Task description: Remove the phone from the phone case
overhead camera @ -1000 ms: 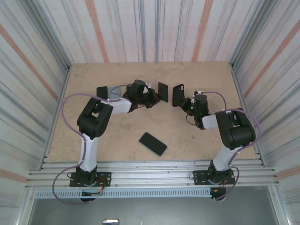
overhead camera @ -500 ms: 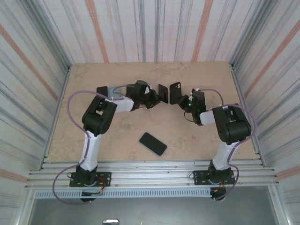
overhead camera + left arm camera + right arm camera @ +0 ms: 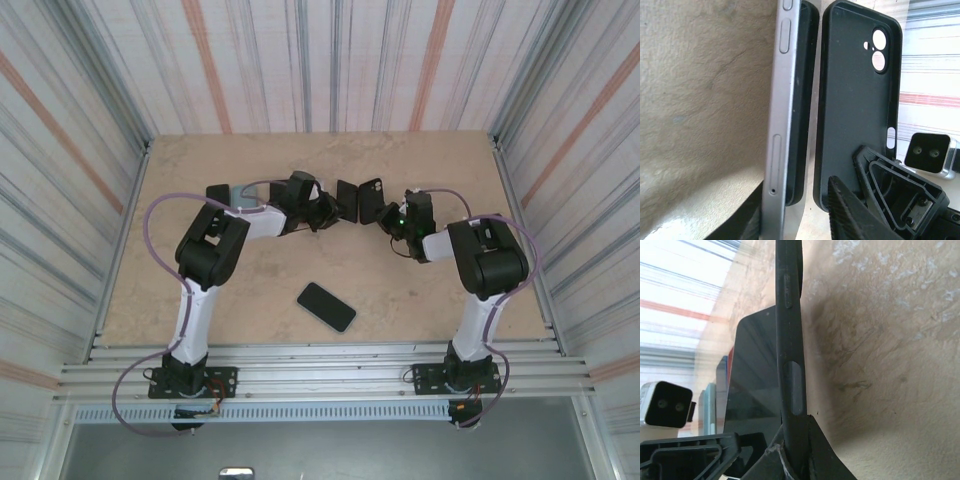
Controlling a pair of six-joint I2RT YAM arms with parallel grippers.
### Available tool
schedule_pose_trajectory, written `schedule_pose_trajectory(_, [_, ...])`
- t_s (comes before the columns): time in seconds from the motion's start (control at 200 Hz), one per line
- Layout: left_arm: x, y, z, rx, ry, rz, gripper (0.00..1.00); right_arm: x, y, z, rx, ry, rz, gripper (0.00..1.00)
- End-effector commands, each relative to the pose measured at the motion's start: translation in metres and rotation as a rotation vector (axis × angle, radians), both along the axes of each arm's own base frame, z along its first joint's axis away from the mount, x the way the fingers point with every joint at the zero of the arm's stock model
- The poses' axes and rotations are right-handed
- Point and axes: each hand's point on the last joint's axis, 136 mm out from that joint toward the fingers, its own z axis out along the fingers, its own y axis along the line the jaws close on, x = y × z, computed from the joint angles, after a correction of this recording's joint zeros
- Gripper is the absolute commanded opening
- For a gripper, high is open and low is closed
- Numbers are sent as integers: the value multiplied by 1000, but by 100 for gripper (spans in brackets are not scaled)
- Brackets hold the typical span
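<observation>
A silver-edged phone (image 3: 347,199) stands upright above the table's far middle, with my left gripper (image 3: 333,208) opening around its lower end. In the left wrist view the phone (image 3: 781,115) is seen edge-on between my fingers (image 3: 850,215). The empty black case (image 3: 857,100) stands close beside it, apart by a narrow gap, camera cutout at the top. My right gripper (image 3: 386,214) is shut on the case (image 3: 371,199). The right wrist view has the case (image 3: 790,365) edge-on in the pinched jaws (image 3: 796,442), with the phone's dark screen (image 3: 755,385) just left of it.
A second black phone-shaped slab (image 3: 326,306) lies flat on the table (image 3: 260,290) near the front middle. Small dark and bluish items (image 3: 224,193) sit behind the left arm. Striped walls close in the table on three sides.
My right gripper has carried the case leftward, closing most of the gap to the phone. The left gripper and the phone have barely moved.
</observation>
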Motion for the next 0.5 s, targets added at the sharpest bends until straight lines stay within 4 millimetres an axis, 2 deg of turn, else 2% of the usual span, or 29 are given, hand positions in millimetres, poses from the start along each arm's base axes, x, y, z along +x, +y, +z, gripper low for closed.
schedule_pose_trajectory(0.0, [5,5,-2,36,-23,-12,37,3,2,-5,-11,11,8,10])
schedule_pose_trajectory(0.21, [-2,12,-4,84,-34,-31,46,3,2,-9,-29,21,15,11])
schedule_pose_trajectory(0.496, [-4,20,-8,130,-39,-37,52,4,3,-19,-49,41,34,14])
